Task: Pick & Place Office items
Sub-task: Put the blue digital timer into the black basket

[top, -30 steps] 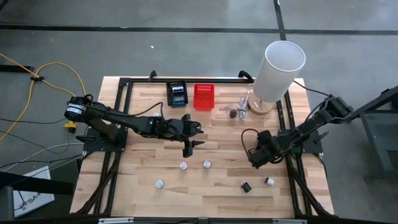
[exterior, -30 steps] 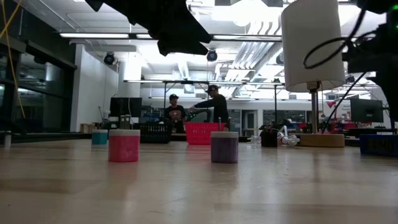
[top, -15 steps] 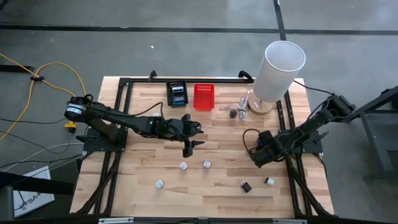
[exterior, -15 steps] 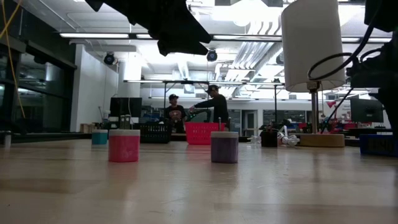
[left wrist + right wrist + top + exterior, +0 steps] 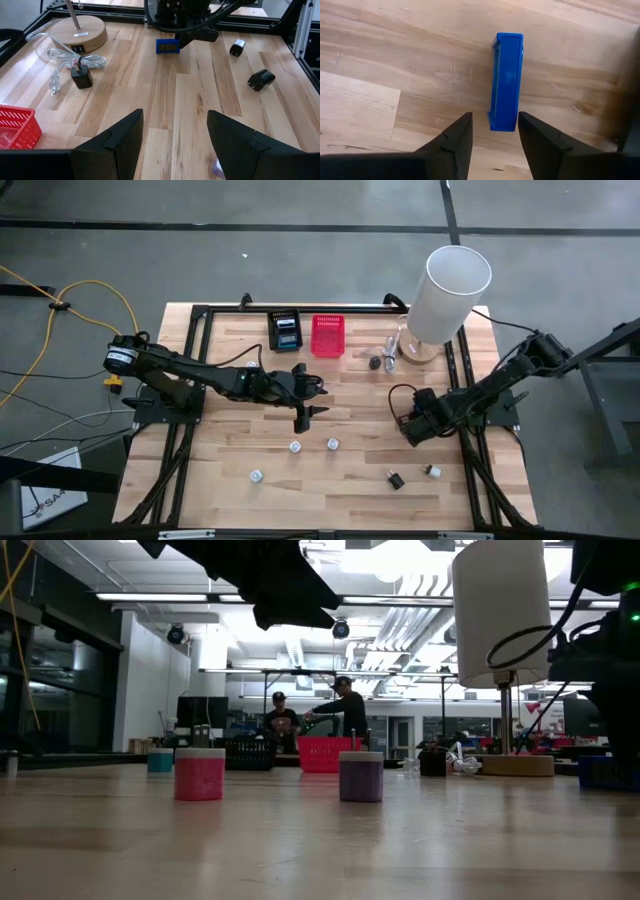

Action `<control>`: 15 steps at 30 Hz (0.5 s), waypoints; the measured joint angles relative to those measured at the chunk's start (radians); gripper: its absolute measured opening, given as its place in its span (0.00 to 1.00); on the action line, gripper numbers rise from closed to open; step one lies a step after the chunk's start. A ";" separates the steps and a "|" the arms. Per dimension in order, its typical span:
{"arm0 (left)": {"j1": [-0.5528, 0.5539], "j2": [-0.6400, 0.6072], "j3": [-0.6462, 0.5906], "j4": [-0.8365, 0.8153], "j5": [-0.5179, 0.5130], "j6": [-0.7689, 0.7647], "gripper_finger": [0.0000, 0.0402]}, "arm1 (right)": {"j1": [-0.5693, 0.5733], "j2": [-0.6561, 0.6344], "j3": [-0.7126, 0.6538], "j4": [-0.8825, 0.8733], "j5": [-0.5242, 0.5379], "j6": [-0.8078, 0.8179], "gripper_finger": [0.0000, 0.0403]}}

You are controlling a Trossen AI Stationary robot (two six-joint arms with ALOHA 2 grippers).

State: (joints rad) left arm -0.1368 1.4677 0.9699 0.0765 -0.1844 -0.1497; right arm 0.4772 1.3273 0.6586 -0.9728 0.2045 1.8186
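Observation:
A small blue box stands on its long edge on the wooden table; the left wrist view shows it as the blue box (image 5: 167,46) under the right arm. My right gripper (image 5: 495,120) points down over it, open, a fingertip on either side of the box's one end, no touch showing. My left gripper (image 5: 308,418) hangs open over the table's middle with nothing between its fingers. Small white lumps (image 5: 295,447), (image 5: 332,444), (image 5: 256,476) stand on the table nearer the front. Right of them lie a black piece (image 5: 395,478) and a white piece (image 5: 433,471).
A black mesh basket (image 5: 284,330) and a red mesh basket (image 5: 327,336) stand at the far edge. A tall white cylinder (image 5: 450,285) rises on a round wooden base at the far right, with a cable and a black plug (image 5: 81,77) beside it. People stand in the room behind.
My right gripper has sunk a little toward the blue box and tipped slightly, its fingers staying apart. The left arm and the pieces on the table have kept still.

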 joint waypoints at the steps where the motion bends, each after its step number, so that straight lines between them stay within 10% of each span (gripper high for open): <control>1: 0.000 0.000 0.000 0.000 0.000 0.000 0.53 | -0.003 0.000 -0.004 0.007 -0.002 -0.010 0.36; 15: 0.000 0.000 0.000 0.000 0.000 0.000 0.53 | -0.009 0.000 -0.053 0.059 -0.021 -0.016 0.36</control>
State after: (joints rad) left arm -0.1368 1.4677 0.9699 0.0765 -0.1841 -0.1497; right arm 0.4683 1.3277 0.6060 -0.9139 0.1835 1.8030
